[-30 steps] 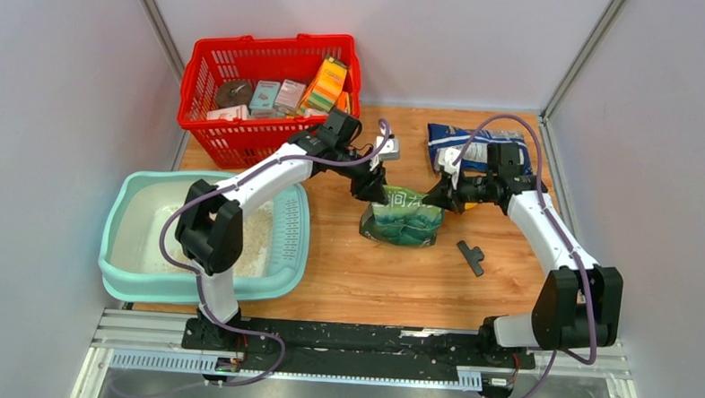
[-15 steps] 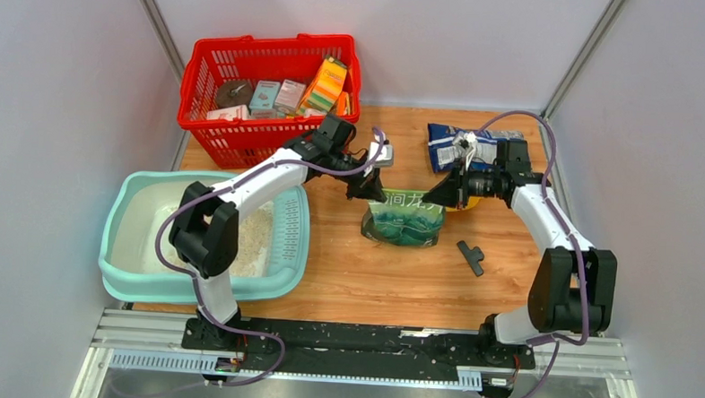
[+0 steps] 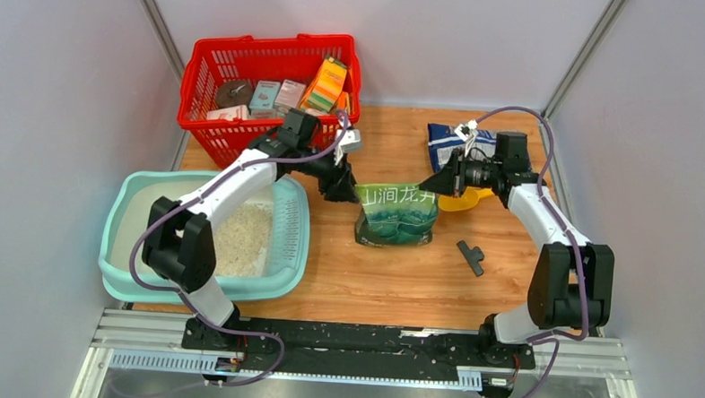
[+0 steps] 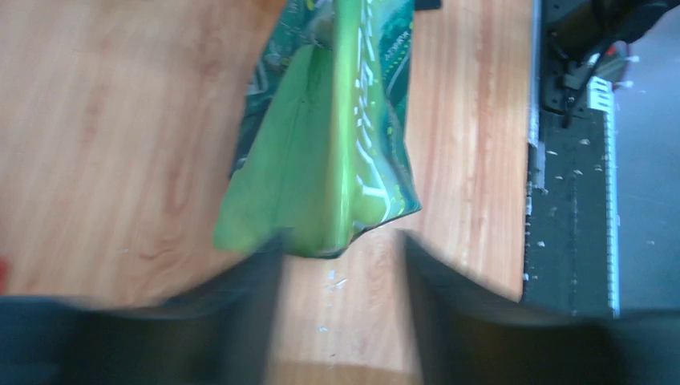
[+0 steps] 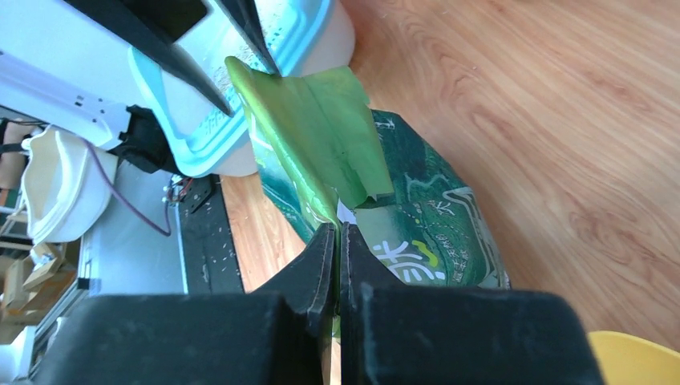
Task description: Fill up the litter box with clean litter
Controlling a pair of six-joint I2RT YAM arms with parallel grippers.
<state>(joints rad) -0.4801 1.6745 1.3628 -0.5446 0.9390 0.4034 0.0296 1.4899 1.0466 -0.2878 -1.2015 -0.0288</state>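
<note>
The pale teal litter box (image 3: pixel 122 243) sits at the left, with a heap of clean litter (image 3: pixel 240 234) in its white inside. A green printed bag (image 3: pixel 397 217) stands mid-table. My right gripper (image 3: pixel 435 183) is shut on the bag's upper right edge; in the right wrist view the green film (image 5: pixel 321 136) is pinched between the closed jaws of that gripper (image 5: pixel 337 237). My left gripper (image 3: pixel 340 185) hovers at the bag's upper left. Its jaws stand open, with the bag's top edge (image 4: pixel 321 160) just beyond the tips of the left gripper (image 4: pixel 337 249) and bare wood between them.
A red mesh basket (image 3: pixel 269 83) with boxes stands at the back left. A blue bag (image 3: pixel 455 136) lies at the back right, a yellow object (image 3: pixel 461 201) under my right arm. A black T-shaped piece (image 3: pixel 470 255) lies right of the green bag.
My left gripper closed, then opened again and drew back left off the bag's corner. The right gripper lifted slightly, and the bag's top edge now stands stretched wider.
</note>
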